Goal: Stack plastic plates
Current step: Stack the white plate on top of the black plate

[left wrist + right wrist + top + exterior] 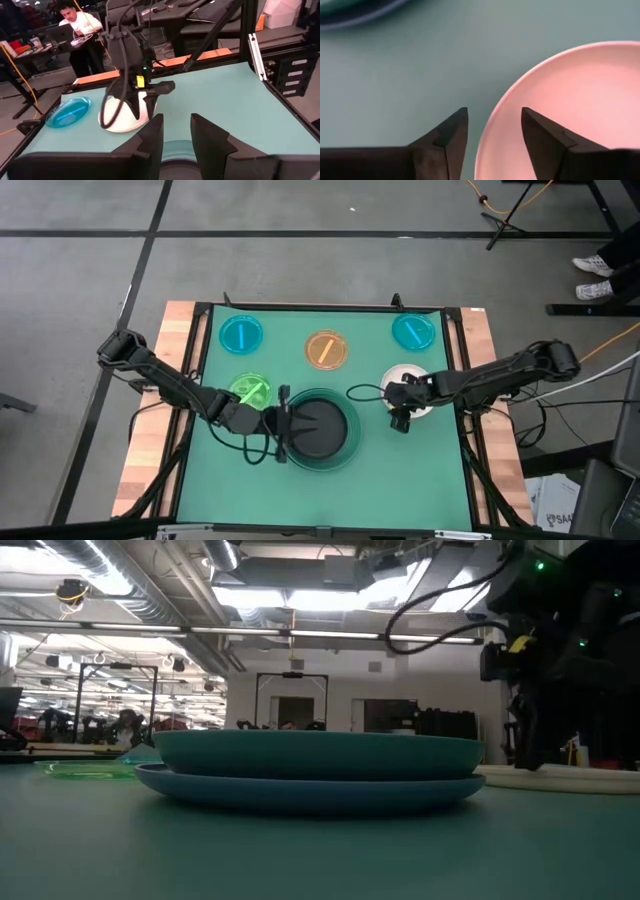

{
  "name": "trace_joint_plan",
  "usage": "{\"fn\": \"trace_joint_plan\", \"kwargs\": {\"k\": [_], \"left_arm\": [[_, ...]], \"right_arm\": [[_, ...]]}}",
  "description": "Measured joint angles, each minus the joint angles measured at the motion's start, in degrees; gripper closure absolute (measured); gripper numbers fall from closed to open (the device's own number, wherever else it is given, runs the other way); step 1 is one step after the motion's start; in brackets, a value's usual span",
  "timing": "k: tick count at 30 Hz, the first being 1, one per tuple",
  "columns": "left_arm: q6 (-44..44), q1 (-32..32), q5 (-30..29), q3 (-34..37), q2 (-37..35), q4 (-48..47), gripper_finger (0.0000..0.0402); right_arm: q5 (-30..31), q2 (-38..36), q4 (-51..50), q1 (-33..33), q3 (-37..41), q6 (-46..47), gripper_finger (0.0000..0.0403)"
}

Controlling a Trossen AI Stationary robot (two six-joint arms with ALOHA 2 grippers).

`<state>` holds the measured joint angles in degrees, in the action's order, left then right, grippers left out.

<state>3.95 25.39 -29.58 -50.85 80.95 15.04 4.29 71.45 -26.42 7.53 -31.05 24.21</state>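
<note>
My left arm reaches in from the table's left edge toward the middle of its near half, the left gripper (283, 427) high there with its fingers (150, 137) a little apart. My right arm stretches in from the right edge; the right gripper (400, 402) points down, its fingers (451, 135) spread.

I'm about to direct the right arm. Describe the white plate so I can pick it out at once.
Start at the green mat and go to its right half, just right of the central stack of large plates. The white plate lies there under the right gripper, whose open fingers straddle its rim. It is the only opaque white one; the nearby cyan plate and orange plate are smaller and translucent.
</note>
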Motion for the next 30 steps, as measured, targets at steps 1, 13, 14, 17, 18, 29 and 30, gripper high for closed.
{"fn": "trace_joint_plan", "kwargs": {"k": [1, 13, 14, 17, 18, 29, 30], "left_arm": [[-0.42, -0.04, 0.00, 0.00, 0.00, 0.01, 0.0310], [-0.79, 0.13, 0.04, 0.00, 0.00, 0.01, 0.0310], [-0.79, 0.13, 0.04, 0.00, 0.00, 0.01, 0.0310], [-0.79, 0.13, 0.05, 0.00, 0.00, 0.01, 0.0310], [-0.79, 0.13, 0.06, 0.00, 0.00, 0.01, 0.0310], [-2.21, 0.13, 0.08, 0.00, 0.04, 0.01, 0.0310], [-2.21, 0.13, 0.08, 0.00, 0.04, 0.01, 0.0310]], "right_arm": [[-0.04, 0.41, -0.01, 0.00, 0.00, 0.00, 0.0222], [2.69, 3.47, 0.26, 0.00, 0.00, -2.60, 0.0271], [2.68, 3.47, 0.27, 0.00, 0.00, -3.44, 0.0283], [2.57, 3.47, 0.25, 0.00, 0.00, -5.47, 0.0324], [2.33, 3.47, 0.25, 0.00, 0.00, -6.01, 0.0337], [2.65, 3.44, 0.14, 0.02, 0.00, -9.75, 0.0395], [2.64, 3.44, 0.14, 0.02, 0.00, -10.22, 0.0398]]}}
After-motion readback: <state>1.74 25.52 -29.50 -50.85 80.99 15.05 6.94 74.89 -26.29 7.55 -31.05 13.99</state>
